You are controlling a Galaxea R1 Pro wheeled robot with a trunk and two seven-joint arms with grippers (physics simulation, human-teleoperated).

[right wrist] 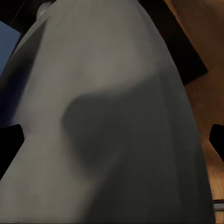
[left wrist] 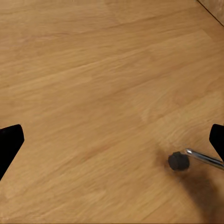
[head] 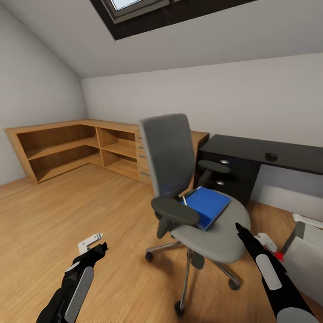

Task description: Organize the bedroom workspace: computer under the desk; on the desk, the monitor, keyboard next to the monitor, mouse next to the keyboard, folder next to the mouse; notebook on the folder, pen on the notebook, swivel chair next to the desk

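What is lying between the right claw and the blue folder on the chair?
In the head view, only bare grey seat lies between the right claw and the folder.

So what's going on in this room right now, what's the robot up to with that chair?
The robot faces the swivel chair, where the blue folder lies on the seat. Its right gripper hangs open at the seat's front edge, near the folder but holding nothing. The left gripper is open over bare floor. The black desk stands behind, with the mouse on top.
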